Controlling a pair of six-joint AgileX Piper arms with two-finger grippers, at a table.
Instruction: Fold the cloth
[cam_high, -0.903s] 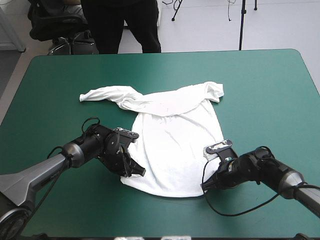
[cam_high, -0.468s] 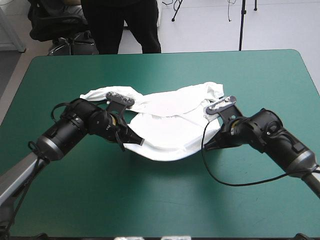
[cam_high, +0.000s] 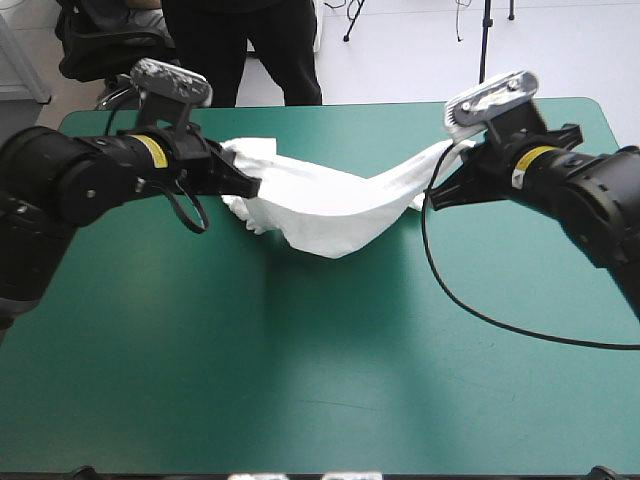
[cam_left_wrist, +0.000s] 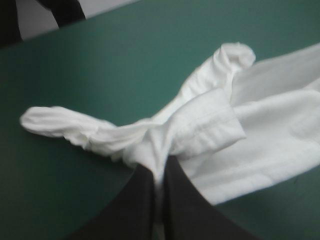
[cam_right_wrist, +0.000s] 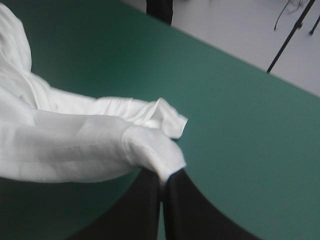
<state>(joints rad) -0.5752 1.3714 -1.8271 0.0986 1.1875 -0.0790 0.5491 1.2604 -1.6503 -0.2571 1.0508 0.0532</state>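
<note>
Teal-green table (cam_high: 320, 380) fills the view, and over its far half one white T-shirt (cam_high: 330, 205) hangs strung between two raised grippers. Left gripper (cam_high: 250, 185) is up over the far left, its two black fingers pinched all but together on a bunched corner. The left wrist view shows cloth spilling out right at the fingertips, with a sleeve trailing off to one side. Right gripper (cam_high: 437, 195) is up over the far right, its two fingers likewise clamped on a hemmed fold. From those tips the cloth stretches away toward the other arm. Between the two, the T-shirt sags in a shallow sling, lowest near the middle, with a crumpled bunch just beside the left gripper. Whether that low point touches the table, I can't tell. So that's one T-shirt, two grippers, both gripping it.
</note>
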